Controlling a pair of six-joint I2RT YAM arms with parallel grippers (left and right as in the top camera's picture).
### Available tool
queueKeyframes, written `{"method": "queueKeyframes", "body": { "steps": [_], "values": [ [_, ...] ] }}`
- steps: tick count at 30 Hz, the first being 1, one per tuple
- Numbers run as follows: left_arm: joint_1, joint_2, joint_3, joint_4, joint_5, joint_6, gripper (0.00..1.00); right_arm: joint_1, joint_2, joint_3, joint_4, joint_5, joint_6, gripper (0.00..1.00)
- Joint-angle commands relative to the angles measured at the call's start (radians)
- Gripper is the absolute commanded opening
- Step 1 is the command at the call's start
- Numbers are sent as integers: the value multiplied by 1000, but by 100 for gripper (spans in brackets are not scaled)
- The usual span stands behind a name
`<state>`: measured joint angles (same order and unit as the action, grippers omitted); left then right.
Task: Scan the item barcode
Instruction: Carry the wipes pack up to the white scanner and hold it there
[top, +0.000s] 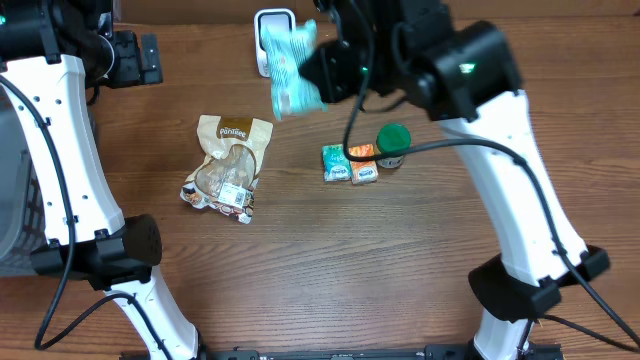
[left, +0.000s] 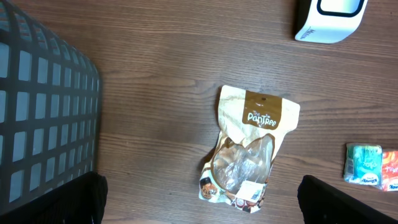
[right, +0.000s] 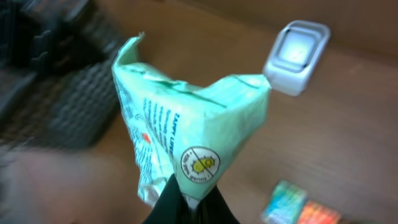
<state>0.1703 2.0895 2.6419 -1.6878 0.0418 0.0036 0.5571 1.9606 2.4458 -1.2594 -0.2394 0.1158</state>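
Green packet (right: 186, 124) pinched shut in our right tool (right: 188, 200)
We hold it upright, scanner (right: 297, 56) just beyond, on the counter (right: 348, 143)

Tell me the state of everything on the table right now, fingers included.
Green pouch, lifted, pinched at one edge.
Right fingers, shut on the Green pouch.
Left fingers, open, empty.
Tan pouch, lying flat.
Scanner, standing at the back.
Jar, upright, lid on.
Packets, flat, side by side.
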Motion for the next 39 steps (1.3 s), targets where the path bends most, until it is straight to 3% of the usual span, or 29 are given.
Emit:
{"method": "queueKeyframes", "body": {
  "steps": [1,4,11,12,21,26,39],
  "values": [
    [-1,2,-3,-2,11,12,100,40,76,-64,152,356,-19,4],
    [-1,2,-3,-2,11,12,100,46,150,-106,356,494,-49,4],
    [-1,2,-3,-2,11,12,100,20,372,-136,919,579,-398,4],
    [-1,2,-3,-2,11,12,99,15,430,-136,1056,579,-503,4],
    [-1,2,-3,-2,11,12,100,6,644,-136,1472,564,-799,4],
    [-1,2,-3,-2,11,12,100,5,698,-136,1535,514,-912,4],
    [-1,2,-3,-2,11,12,100,-9,711,-136,1571,491,-929,4]
  ]
}}
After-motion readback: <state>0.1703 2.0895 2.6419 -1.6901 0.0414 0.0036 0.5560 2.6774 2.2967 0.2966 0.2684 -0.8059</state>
